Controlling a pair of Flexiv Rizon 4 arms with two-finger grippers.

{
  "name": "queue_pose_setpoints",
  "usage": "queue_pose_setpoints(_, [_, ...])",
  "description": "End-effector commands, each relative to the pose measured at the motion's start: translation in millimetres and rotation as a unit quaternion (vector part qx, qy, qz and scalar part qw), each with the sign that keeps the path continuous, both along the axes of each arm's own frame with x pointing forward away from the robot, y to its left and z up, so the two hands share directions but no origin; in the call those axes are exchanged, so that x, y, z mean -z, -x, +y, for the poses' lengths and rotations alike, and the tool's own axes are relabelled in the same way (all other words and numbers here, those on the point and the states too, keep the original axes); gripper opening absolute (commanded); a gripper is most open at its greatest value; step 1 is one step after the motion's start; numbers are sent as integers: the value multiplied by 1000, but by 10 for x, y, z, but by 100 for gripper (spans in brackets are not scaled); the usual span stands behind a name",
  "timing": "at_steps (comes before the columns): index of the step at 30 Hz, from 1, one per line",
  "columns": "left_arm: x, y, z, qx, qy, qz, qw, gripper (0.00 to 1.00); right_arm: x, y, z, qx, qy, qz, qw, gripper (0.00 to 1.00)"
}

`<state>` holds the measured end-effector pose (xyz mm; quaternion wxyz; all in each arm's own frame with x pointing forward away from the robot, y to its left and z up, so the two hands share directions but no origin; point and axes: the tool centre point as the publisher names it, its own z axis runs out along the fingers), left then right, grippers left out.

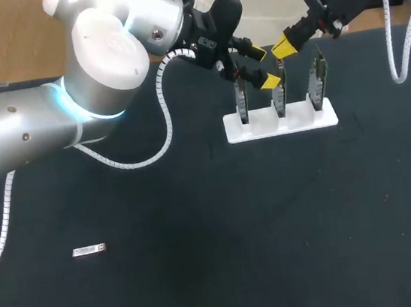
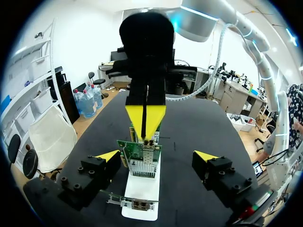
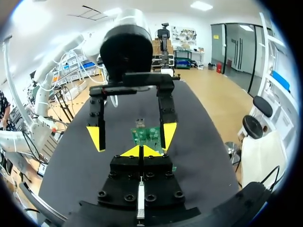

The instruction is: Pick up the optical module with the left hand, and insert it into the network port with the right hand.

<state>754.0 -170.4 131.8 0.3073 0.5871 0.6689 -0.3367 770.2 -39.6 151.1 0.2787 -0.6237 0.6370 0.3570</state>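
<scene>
We see the optical module [image 1: 89, 250], a small silver bar, lying flat on the black worktop [image 1: 242, 262] on our left side, well apart from both arms and from the cards.

Toward the far side stands a white holder [image 1: 262, 125] with three network cards upright in a row. Our left pincer [image 1: 263, 66] hangs above the left and middle cards [image 1: 279, 97]. Its yellow-tipped fingers are spread wide and hold nothing. In the left wrist view they stand on either side of the row, clear of the green card [image 2: 141, 150] between them. The card nearest that camera shows a metal port face [image 2: 138, 204].

Our right pincer [image 1: 283, 49] comes in from the far right and sits just above the middle card, facing the left one. Its two yellow tips are pressed together. In the right wrist view they meet in one wedge [image 3: 142, 150], and we make out nothing clamped between them. Just ahead of it is a green card [image 3: 147, 135], with the left pincer's open fingers [image 3: 97, 137] to either side.
</scene>
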Motion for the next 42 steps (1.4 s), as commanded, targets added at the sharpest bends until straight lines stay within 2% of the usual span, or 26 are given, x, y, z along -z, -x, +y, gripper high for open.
queue_pose_setpoints(1, [-4, -22, -13, 1, -3, 2, 1000, 100, -180, 71, -61, -1, -9, -17, 1000, 0])
queue_pose_setpoints(5, [-4, -22, -13, 1, -3, 2, 1000, 100, -332, 87, -150, -5, -24, -34, 999, 0])
queue_pose_setpoints(9, [-4, -22, -13, 1, -3, 2, 1000, 100, -387, 71, -359, 0, -31, -38, 999, 0])
queue_pose_setpoints(15, [-4, -22, -13, 1, -3, 2, 1000, 100, -360, 83, -672, -13, -28, -31, 999, 0])
queue_pose_setpoints(26, [-4, -22, -13, 1, -3, 2, 1000, 100, -267, 159, -1006, -38, -7, -19, 999, 0])
queue_pose_setpoints(33, [-4, -22, -13, 1, -3, 2, 1000, 100, -147, 149, -1091, -33, 5, -10, 999, 0])
queue_pose_setpoints(42, [-4, -22, -13, 1, -3, 2, 1000, 100, -23, 39, -1116, -18, 8, -1, 1000, 0])
